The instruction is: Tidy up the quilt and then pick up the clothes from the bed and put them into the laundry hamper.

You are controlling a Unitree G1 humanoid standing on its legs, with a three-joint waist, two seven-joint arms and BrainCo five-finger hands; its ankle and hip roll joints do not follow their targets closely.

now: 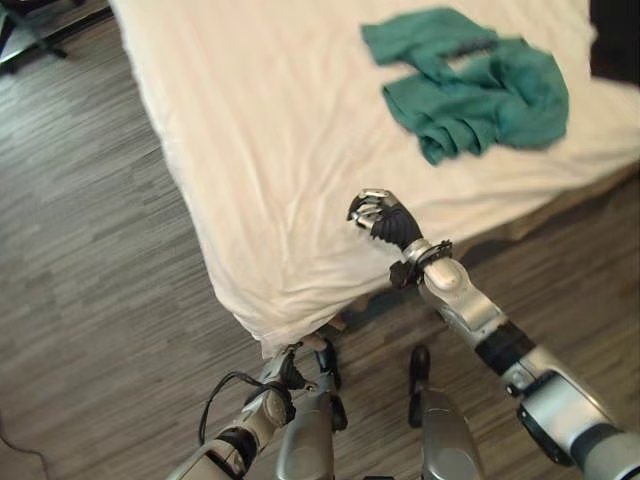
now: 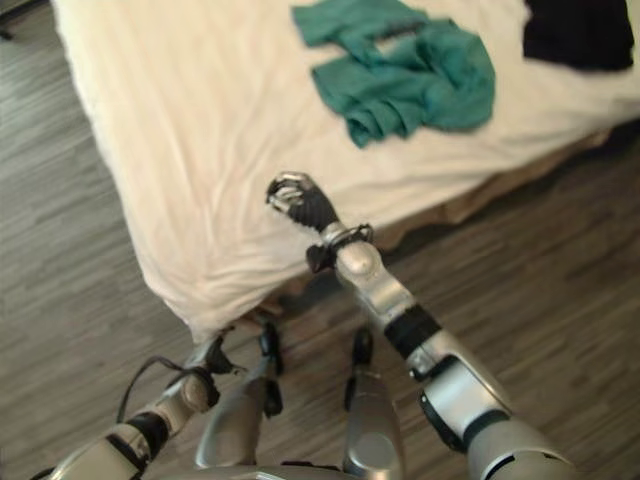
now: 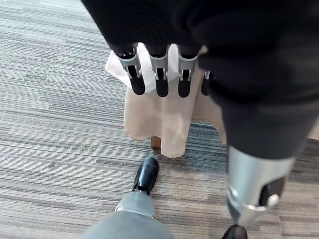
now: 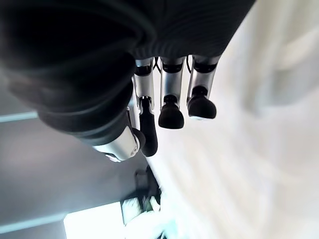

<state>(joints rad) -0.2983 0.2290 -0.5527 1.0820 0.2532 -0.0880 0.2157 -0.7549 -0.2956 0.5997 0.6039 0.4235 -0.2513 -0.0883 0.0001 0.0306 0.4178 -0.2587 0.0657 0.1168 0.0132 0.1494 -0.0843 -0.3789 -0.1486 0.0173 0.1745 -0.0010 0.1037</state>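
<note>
item: green clothes (image 1: 470, 85), crumpled on the cream quilt (image 1: 280, 150) toward the far side of the bed; dark garment (image 2: 580, 30) at the far corner. we judge them soft, light, limp; take them at a bunched fold. right hand (image 1: 378, 214) over the quilt, fingers curled, empty. left hand (image 3: 159, 74) by the hanging corner, fingers straight.

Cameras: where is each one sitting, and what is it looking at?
Left eye view: on the head, looking down at the cream quilt, green clothes and right hand.
Right eye view: beside it, same scene, plus a black garment.
Left wrist view: along the left hand toward floor.
Right wrist view: along the right hand over quilt.
All share the quilt.
</note>
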